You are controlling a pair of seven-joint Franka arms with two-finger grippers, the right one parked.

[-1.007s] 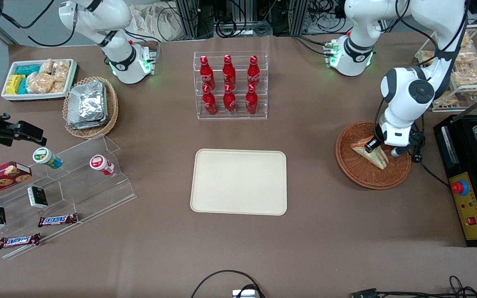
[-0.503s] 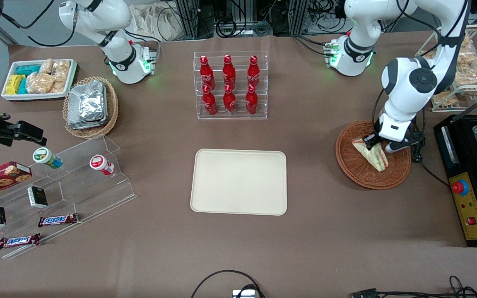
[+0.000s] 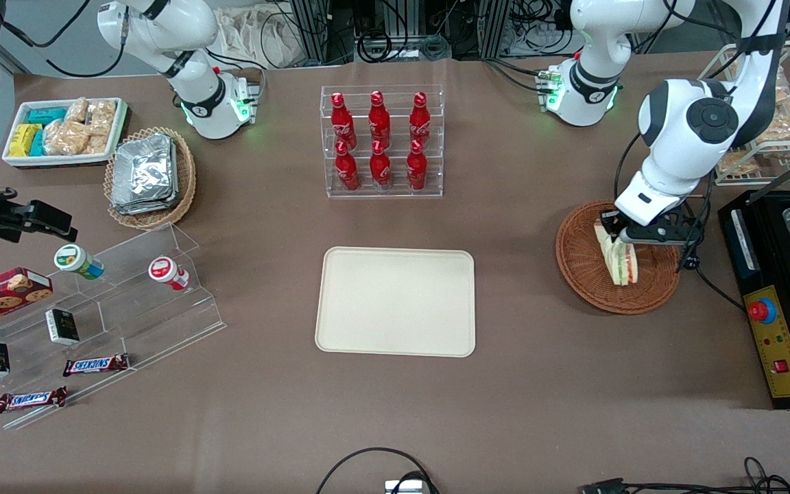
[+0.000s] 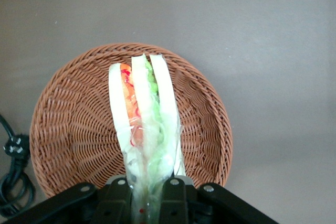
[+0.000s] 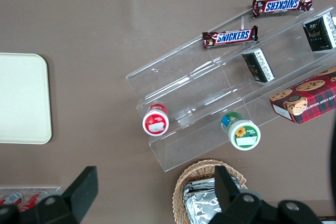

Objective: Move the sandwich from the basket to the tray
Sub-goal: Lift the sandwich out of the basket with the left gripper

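Sandwich (image 3: 618, 255) hangs from the left arm's gripper (image 3: 613, 234), pinched by one end of its clear wrap, its layered edge of bread, orange-red filling and green lettuce pointing down over the reddish-brown wicker basket (image 3: 583, 274). From the wrist camera the fingers (image 4: 118, 192) are clamped on the wedge (image 4: 143, 124), which dangles over the basket's (image 4: 68, 129) woven floor; I judge it lifted clear of the weave, though from the front I cannot be sure how much gap there is.

The cream tray (image 3: 395, 302) lies well apart, toward the parked arm's end of the table, with bare brown tabletop between it and the basket. Nearest obstacle is the clear rack of red cola bottles (image 3: 380, 140), farther from the front camera than the tray.

To do this step well, I'd want the lift to clear the basket rim before any sideways travel, since the low tip could catch the wicker. The grip is on one end only, so the wedge may swing or slip; a slow, level carry and a low release over the tray's middle seem wise.
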